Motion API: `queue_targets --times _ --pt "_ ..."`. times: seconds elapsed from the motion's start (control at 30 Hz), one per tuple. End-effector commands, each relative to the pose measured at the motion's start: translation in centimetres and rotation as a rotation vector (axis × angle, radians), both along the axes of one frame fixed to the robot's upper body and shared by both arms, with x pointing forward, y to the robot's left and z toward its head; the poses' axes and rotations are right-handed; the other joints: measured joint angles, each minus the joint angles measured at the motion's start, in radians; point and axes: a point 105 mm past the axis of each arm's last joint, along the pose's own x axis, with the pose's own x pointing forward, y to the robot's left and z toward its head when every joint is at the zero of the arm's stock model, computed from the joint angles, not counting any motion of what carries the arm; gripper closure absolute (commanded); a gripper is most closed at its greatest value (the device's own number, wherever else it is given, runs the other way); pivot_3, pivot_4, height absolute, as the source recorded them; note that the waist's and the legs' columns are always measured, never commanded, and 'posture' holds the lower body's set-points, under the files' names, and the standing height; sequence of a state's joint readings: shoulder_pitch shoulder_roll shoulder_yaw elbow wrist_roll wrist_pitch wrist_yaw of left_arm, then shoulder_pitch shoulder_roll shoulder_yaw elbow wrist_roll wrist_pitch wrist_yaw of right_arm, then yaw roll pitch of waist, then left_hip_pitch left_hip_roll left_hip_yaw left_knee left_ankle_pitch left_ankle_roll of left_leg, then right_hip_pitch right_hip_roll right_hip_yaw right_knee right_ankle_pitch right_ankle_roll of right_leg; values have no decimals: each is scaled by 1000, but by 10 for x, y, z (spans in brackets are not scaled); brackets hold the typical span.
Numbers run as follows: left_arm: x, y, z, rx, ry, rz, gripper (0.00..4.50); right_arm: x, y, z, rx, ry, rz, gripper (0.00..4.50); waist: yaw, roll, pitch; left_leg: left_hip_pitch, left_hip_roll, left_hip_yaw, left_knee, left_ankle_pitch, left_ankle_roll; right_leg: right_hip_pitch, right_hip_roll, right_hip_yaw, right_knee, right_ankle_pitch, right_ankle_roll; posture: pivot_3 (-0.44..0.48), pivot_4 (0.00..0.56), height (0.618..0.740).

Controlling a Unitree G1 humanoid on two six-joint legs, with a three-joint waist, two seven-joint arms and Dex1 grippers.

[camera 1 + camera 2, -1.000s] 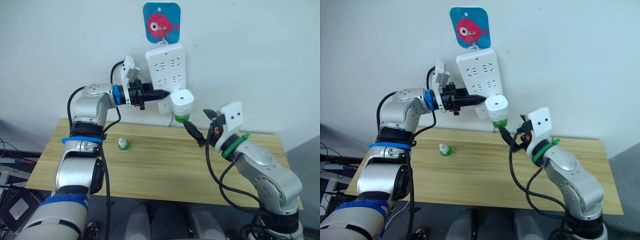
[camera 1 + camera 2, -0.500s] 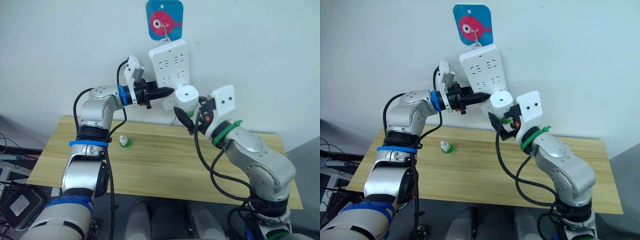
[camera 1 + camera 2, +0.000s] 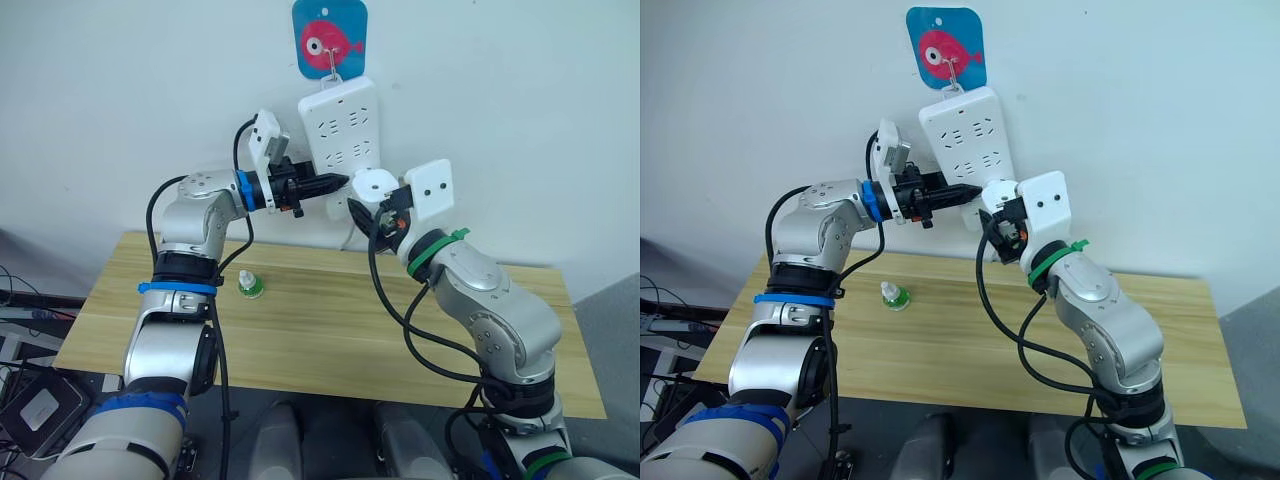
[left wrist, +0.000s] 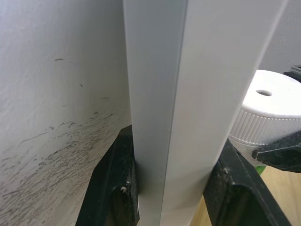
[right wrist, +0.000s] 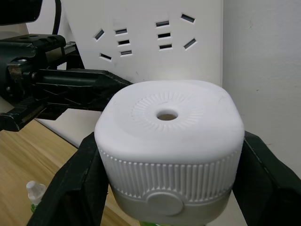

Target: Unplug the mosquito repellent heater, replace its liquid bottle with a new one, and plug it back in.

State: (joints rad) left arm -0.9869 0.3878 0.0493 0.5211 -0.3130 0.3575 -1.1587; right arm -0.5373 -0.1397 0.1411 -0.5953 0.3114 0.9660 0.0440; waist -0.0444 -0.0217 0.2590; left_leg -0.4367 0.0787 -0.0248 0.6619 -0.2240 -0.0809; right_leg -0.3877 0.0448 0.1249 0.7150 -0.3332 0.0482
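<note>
The mosquito repellent heater (image 5: 169, 141), white and rounded with a small hole in its face, sits between the fingers (image 5: 77, 181) of my right gripper (image 3: 374, 200), which is closing on it. It is held up at the lower right corner of the white power strip (image 3: 343, 125) on the wall; its prongs are hidden. My left gripper (image 3: 338, 181) is shut on the strip's lower left edge, with one black finger (image 4: 115, 188) on each side. A small liquid bottle (image 3: 249, 287) with green on it stands on the wooden table (image 3: 330, 330).
The power strip hangs from a blue hook plate with a pink fish (image 3: 330, 38). A black cable (image 3: 395, 310) loops from my right wrist down over the table. The table's right half (image 3: 500, 380) lies below my right arm.
My right gripper has moved up to the heater at the strip's lower right corner and is closing on it, and the wrist has turned. The left gripper has kept its hold on the strip.
</note>
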Motion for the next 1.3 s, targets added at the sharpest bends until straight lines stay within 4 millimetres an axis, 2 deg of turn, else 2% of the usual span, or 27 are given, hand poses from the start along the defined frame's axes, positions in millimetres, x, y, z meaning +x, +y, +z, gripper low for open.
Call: queue_targets --times 0.03,0.27,0.47,0.53,0.63,0.83,1.0,1.1,1.2,1.3 --pt "9 2 5 -9 -18 75 3184 -13 0 13 5 -73 32 1405 0 0 0 0 0 0 0 0 0 0 0 0 0 0 0 -97 260 740" --pt "18 17 9 -2 -36 139 3184 -29 -25 11 -41 -67 1 1407 3 0 0 -3 -1 -1 -1 0 0 -1 -1 -1 -2 0 0 -96 260 740" --pt "18 21 8 -2 -38 144 3184 -31 -35 11 -13 -35 8 1410 -18 0 2 -2 -1 -1 -1 8 1 -1 -1 0 -1 1 3 -99 257 740" --pt "17 22 8 -9 -36 140 2456 -29 -39 8 14 -13 6 1410 -22 0 2 -2 -1 -1 -1 10 3 -1 -1 1 -1 1 3 -94 252 740" --pt "15 27 9 -13 -31 145 1634 -25 -48 -2 20 16 -2 1410 -28 -1 2 -3 -1 0 -3 10 3 -2 -1 1 -2 2 4 -94 252 740" --pt "8 55 7 7 -28 212 81 -21 -56 -14 65 46 14 1410 -39 -1 2 1 -2 -1 -16 15 -1 -3 -1 1 -3 3 3 -69 240 740" --pt "-10 86 3 57 -18 288 20 -18 -67 -26 98 80 29 1410 -72 1 3 4 1 -1 -19 18 1 -3 2 2 -2 4 0 -59 242 740" --pt "-28 103 -5 75 15 333 20 -13 -79 -37 122 120 20 1410 -69 1 4 3 1 0 -23 18 0 -6 2 2 -2 4 0 -48 244 740" --pt "-48 108 -19 107 35 355 20 -7 -89 -45 200 177 0 1410 -51 0 4 1 1 1 -28 19 -2 -9 0 1 -4 4 0 -34 249 740" --pt "-67 103 -28 119 17 366 20 -2 -99 -54 303 245 -30 1410 -36 0 4 1 0 2 -34 20 -3 -11 -1 1 -7 5 -6 -25 253 740"
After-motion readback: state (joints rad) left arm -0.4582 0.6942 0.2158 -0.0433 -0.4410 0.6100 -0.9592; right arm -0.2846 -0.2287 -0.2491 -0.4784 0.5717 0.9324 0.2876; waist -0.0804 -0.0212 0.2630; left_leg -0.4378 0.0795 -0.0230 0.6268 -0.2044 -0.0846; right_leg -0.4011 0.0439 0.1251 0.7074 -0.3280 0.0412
